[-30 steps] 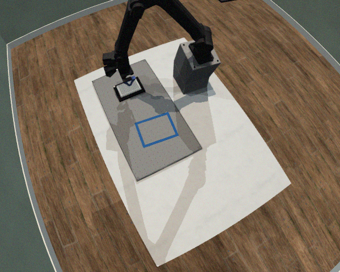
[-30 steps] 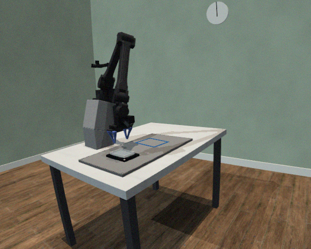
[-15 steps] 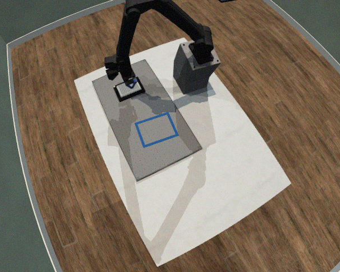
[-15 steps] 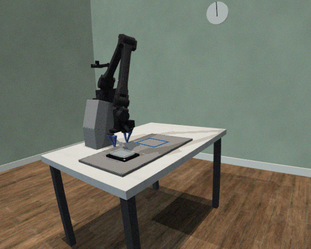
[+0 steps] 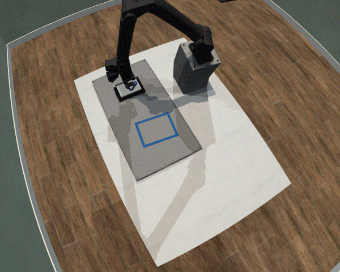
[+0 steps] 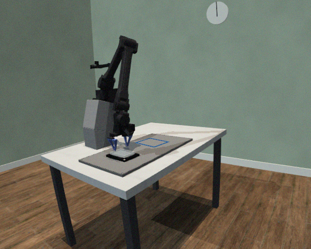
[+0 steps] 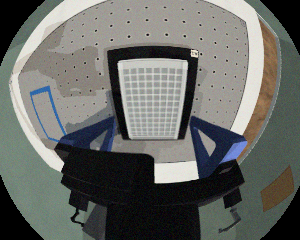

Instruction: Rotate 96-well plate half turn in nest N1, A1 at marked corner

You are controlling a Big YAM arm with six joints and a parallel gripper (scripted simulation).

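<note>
White 96-well plate (image 7: 154, 99) flat in black nest (image 7: 114, 94).

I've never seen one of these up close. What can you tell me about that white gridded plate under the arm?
The plate is a pale rectangle covered by a fine grid of small wells, plastic by its look. It lies flat in a black nest on the grey deck. The gripper hovers just above it, jaws open wide, one blue finger off each long side; nothing grips it.

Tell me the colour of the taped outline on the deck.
Blue: the rectangular taped outline on the grey deck, clearest in the top view.
</note>
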